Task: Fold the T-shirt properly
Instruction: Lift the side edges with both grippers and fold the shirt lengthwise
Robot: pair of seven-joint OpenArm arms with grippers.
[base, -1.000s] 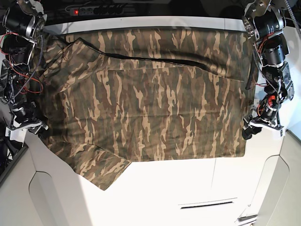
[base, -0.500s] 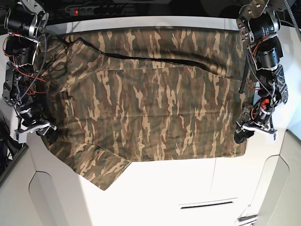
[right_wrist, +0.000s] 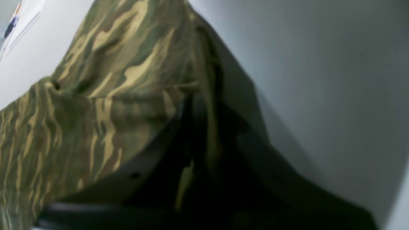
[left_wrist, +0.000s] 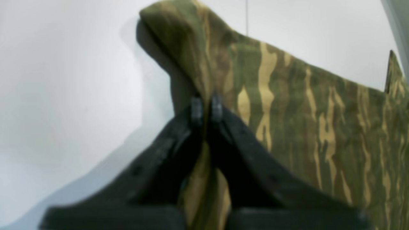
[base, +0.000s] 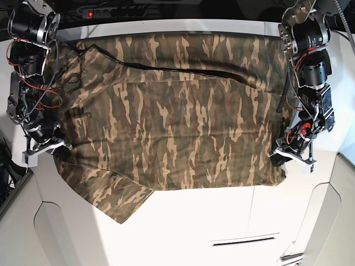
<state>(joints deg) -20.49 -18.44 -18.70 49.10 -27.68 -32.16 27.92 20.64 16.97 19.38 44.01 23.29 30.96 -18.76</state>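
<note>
The T-shirt (base: 172,116) lies spread across the white table (base: 222,221), one sleeve trailing toward 7 o'clock. At 3 o'clock the left gripper (left_wrist: 206,110) pinches a fold of the hem, cloth bunched between its black fingers (left_wrist: 196,110). At 9 o'clock the right gripper (right_wrist: 199,108) is clamped on the opposite edge, fabric draped over it. Bare white table lies at 12 o'clock, beyond the shirt.

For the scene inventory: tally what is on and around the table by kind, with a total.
T-shirt, camouflage print: 1
Pincers shut on the shirt's edges, left pincer and right pincer: 2
White table: 1
Total: 4
</note>
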